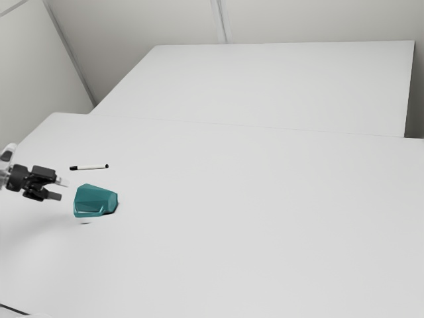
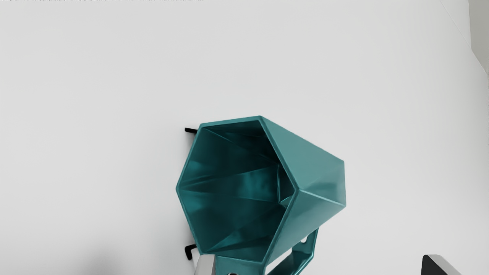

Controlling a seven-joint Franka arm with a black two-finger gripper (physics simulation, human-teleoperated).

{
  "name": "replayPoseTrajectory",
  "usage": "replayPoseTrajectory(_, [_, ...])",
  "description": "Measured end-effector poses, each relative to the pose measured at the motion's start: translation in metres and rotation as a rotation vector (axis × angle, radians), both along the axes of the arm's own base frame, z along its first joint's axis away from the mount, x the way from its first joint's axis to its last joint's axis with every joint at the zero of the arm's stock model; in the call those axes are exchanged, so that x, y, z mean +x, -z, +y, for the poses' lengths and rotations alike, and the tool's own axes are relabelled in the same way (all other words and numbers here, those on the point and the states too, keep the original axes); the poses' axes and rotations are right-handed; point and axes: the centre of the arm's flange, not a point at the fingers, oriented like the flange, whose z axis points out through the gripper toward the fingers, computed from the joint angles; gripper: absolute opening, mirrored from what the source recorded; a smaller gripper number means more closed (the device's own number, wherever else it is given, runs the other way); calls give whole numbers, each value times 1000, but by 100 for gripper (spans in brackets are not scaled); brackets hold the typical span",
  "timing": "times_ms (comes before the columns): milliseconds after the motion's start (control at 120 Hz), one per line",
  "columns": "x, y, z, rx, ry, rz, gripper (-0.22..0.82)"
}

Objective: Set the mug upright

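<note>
Exterior and wrist views: broad, smooth, matte white desk [image 1: 265,218], with straight edges. Behind, in the exterior view, a flat white panel [image 1: 278,86], also straight-edged.

On the desk, a teal mug [image 1: 95,201], glossy and hard-looking, of faceted form, with flat planes meeting at sharp creases; wide at the many-sided rim, narrower at the base, darker inside. Along one flank, an angular handle [image 2: 303,256] of the same teal. Lying on its side, not upright; long axis roughly along the desk, with mouth toward the exterior view's left and base toward the exterior view's right. In the wrist view, open mouth turned toward the camera.

Just short of the mug, on its mouth side, a black claw [image 1: 63,189] with pale-sided fingers, spread wide and holding nothing. Mug just beyond the fingertips; in the wrist view, rim partly behind one fingertip, near the handle. Contact there impossible to tell.

Near the mug, a slim white marker [image 1: 89,167] with black ends. Beside the rim, thin black pieces [image 2: 187,250], bent at one end, partly hidden; identity unclear.
</note>
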Motion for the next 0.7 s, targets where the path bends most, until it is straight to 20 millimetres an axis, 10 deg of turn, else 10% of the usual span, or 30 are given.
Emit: replayPoseTrajectory(700, [30, 31, -21, 16, 86, -65, 59])
